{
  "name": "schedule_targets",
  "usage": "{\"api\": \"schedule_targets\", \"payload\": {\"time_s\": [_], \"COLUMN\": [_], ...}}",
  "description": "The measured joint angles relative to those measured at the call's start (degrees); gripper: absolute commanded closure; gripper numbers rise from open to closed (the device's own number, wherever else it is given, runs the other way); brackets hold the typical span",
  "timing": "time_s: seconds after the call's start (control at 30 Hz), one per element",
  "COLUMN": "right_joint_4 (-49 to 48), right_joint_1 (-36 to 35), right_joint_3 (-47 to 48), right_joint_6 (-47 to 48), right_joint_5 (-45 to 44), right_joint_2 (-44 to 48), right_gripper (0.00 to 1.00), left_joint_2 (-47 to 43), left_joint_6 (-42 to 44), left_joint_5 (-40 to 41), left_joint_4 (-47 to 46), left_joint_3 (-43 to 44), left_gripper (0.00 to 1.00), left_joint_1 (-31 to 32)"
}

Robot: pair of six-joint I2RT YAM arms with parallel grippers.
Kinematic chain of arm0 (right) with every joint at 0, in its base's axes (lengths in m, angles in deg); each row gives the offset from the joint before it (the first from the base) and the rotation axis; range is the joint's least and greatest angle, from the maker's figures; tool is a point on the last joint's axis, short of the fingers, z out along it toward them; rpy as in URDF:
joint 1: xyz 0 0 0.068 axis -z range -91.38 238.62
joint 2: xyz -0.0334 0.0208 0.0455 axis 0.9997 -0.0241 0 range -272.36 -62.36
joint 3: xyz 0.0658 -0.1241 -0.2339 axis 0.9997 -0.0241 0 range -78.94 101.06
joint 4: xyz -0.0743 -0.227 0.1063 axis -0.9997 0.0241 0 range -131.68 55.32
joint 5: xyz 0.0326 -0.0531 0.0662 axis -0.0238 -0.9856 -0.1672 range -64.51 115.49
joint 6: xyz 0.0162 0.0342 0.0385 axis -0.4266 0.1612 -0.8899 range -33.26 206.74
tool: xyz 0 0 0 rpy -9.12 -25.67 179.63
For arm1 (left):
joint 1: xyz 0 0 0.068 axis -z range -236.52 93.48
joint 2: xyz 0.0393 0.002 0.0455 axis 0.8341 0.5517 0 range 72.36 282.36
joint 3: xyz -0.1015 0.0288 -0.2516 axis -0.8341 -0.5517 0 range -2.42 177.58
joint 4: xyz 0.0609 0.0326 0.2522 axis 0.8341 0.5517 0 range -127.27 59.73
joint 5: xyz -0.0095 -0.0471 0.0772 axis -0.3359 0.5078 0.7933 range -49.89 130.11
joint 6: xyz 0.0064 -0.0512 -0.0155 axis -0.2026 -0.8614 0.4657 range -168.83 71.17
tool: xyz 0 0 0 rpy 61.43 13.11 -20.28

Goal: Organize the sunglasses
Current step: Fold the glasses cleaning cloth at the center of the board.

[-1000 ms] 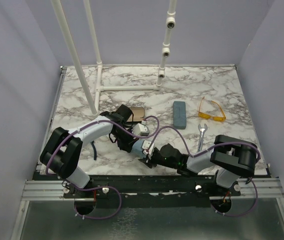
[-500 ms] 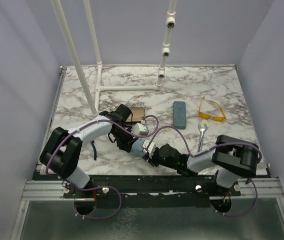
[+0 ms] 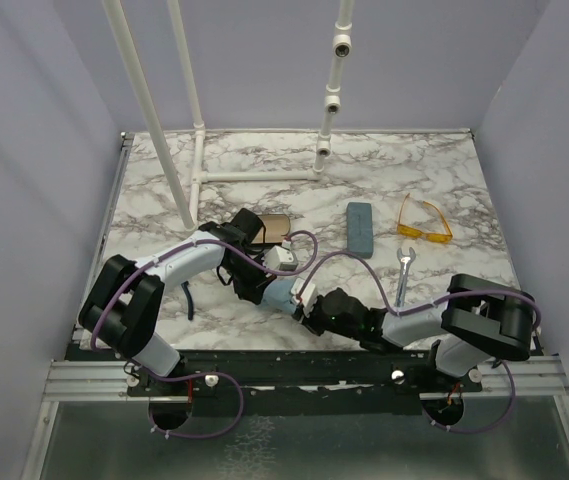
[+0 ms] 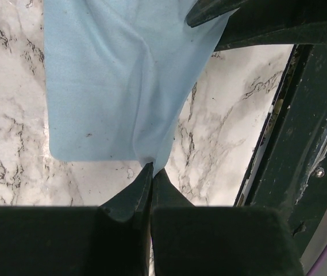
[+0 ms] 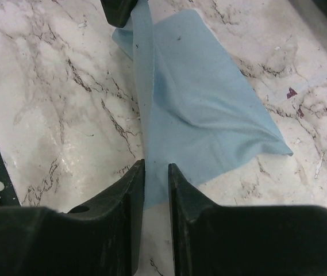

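Overhead and wrist views of a marble table [image 3: 444, 160] with two robot arms meeting near its front edge over a pale blue cloth [image 5: 209, 115].

The left gripper [image 4: 152, 172] is closed tight, pinching one corner of the cloth. The right gripper [image 5: 156, 172] faces it from the opposite side. Its jaws are narrow, with a slim gap showing and the cloth's edge lying in that gap (no firm pinch is visible).

The yellow-orange sunglasses [image 3: 424, 222] lie on the far right of the table, just beside the blue-grey case [image 3: 360, 228] and beyond a small wrench [image 3: 402, 272]. They are well apart from both grippers, lying away and to the right of them. Their front bar runs roughly left to right, slanting slightly nearer at its right end.

The right arm is judged the nearer one for reaching them, though both grippers are busy with the cloth. No dark wire pair can be picked out for certain in these views.
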Motion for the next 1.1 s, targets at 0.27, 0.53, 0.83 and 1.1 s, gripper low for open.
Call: {"api": "schedule_targets", "payload": {"time_s": [0.27,0.53,0.83,1.1], "right_joint_4": [0.24,2.78,11.45,22.18], "right_joint_1": [0.00,0.00,0.00,-0.92], "right_joint_3": [-0.13,-0.68,2.60,3.76], "right_joint_6": [-0.87,-2.03,-0.63,1.84], "right_joint_5": [-0.13,-0.20,3.89,13.86], "right_joint_2": [0.22,2.58,5.66,10.86], "right_gripper": [0.85,0.99,1.00,0.99], "left_joint_2": [-0.02,-0.02,-0.92,-2.03], "left_joint_6": [0.20,1.01,4.74,6.05], "left_joint_5": [0.17,0.42,3.28,6.45], "left_joint_4": [0.04,0.55,4.48,6.91], "left_joint_3": [0.00,-0.11,-0.50,-2.91], "left_gripper": [1.00,1.00,1.00,1.00], "left_joint_1": [0.00,0.00,3.13,8.55]}}
